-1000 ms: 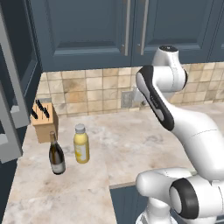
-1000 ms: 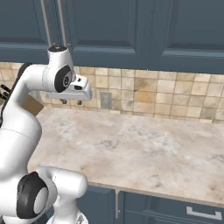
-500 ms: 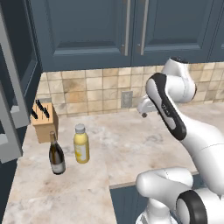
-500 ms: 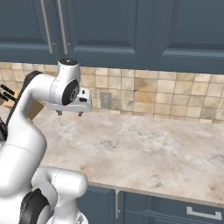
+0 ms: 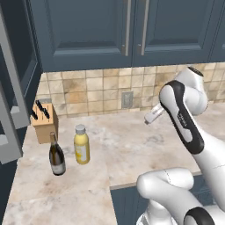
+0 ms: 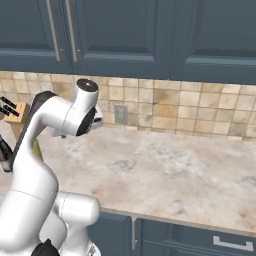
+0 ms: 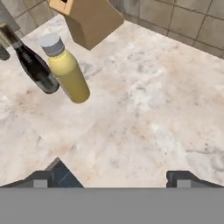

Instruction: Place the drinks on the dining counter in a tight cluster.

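The marble counter [image 5: 132,149] under the dark blue wall cabinets [image 5: 118,30] takes up most of the scene, its tiled backsplash [image 5: 105,88] running behind it, and the two drinks in sight stand near its left end. That placement suggests the cluster is being built there, in front of the wooden knife block [image 5: 44,123], which stands against the wall just behind them. The white arm [image 5: 184,118] arches over the right part of the counter, well apart from the bottles, and its gripper [image 7: 113,179] points down at bare marble with the fingertips spread wide and nothing between them; judged from that, it is free for another pick, not carrying anything. The yellow bottle [image 5: 81,144] with the grey cap stands upright, and the dark wine bottle [image 5: 56,155] stands upright just beside it on its left, close but with a narrow gap showing in the left base view. In the hand view the two look almost touching, which suits a tight grouping. I cannot see a third drink here.
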